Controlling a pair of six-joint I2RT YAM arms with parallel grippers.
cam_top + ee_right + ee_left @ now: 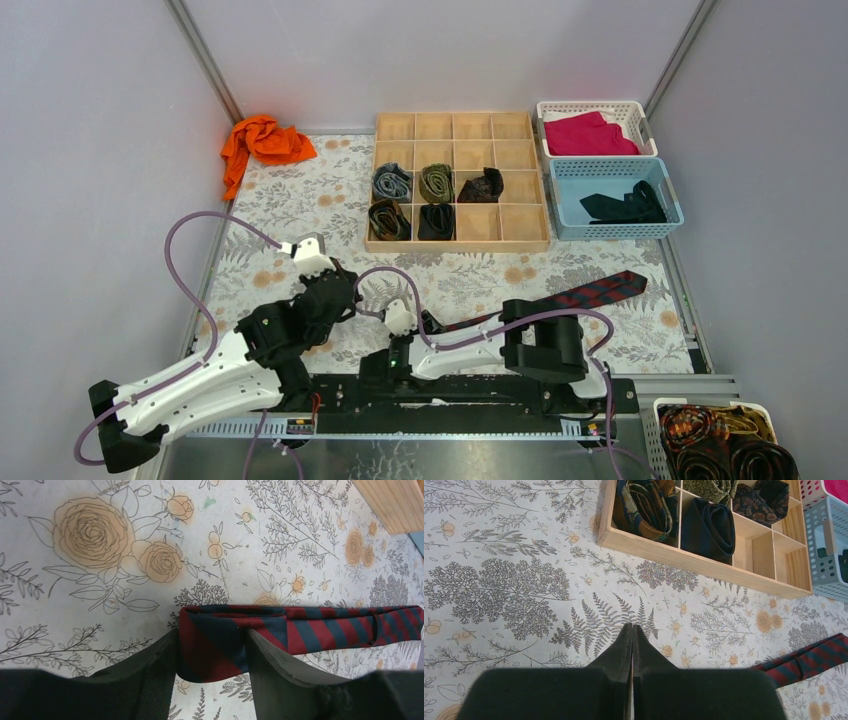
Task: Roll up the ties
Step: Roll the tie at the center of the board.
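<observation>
Right wrist view alone: right tool (211, 636) jaws apart astride folded end of navy-red striped tie (325, 627); clamped or not, cannot tell. Top view: tie lies diagonally on surface (300, 190); left tool (632, 627) closed, empty.

1. We see open mat (290, 200) left of the wooden tray (460, 244) (bare down to the arms).
2. The tray and two baskets (620, 232) wall off the far right.
3. A striped tie (600, 292) crosses the near right strip diagonally.
4. An orange cloth (265, 140) fills the far left corner.
5. Between tray and tie we find a clear band.
</observation>
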